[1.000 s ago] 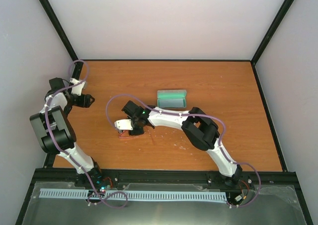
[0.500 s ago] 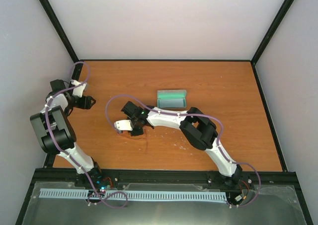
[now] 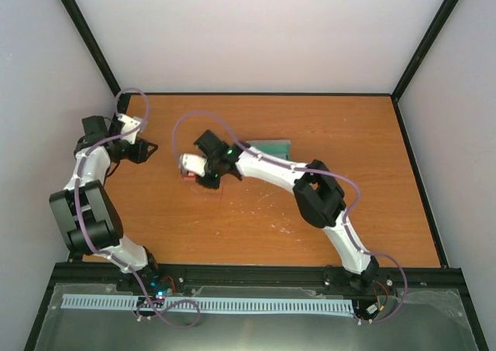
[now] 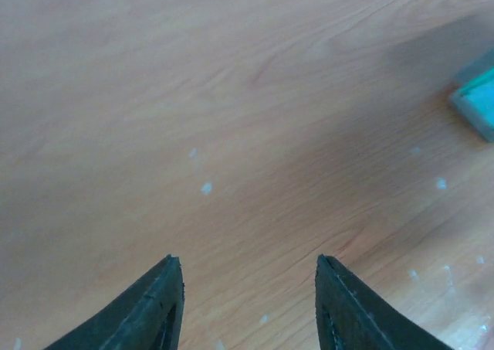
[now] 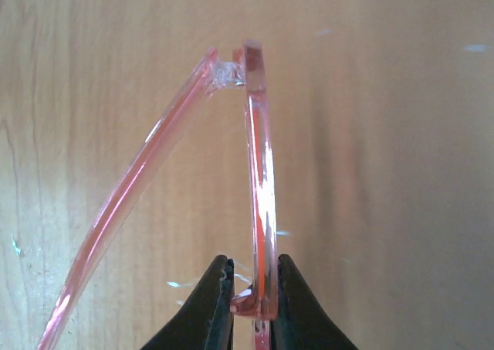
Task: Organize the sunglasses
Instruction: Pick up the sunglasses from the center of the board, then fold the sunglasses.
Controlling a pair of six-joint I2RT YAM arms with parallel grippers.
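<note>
The left arm point(image 3: 91, 165) reaches along the left edge of the table point(image 3: 372, 180). The left jaws are spread over bare wood with nothing between them, and the wrist view shows their dark fingertips point(image 4: 158, 307) well apart. To the right, well away from them, the sunglasses point(image 5: 259, 188) are pinched in the right jaws. These are pressed together on the lower end of the pink frame front. The front points straight out from the jaws, edge-on, and one slim arm of the glasses swings out to the left from the hinge. Further right, the grey-and-green case point(image 3: 277, 145) lies just behind the right arm point(image 3: 271, 173), which covers its front part. A second ago the right jaws were nearer the arm bases, over the glasses on the wood, and the case was in full view. They now hold the glasses further from the bases, still well to the left of the case. The left jaws have come slightly to the right.
</note>
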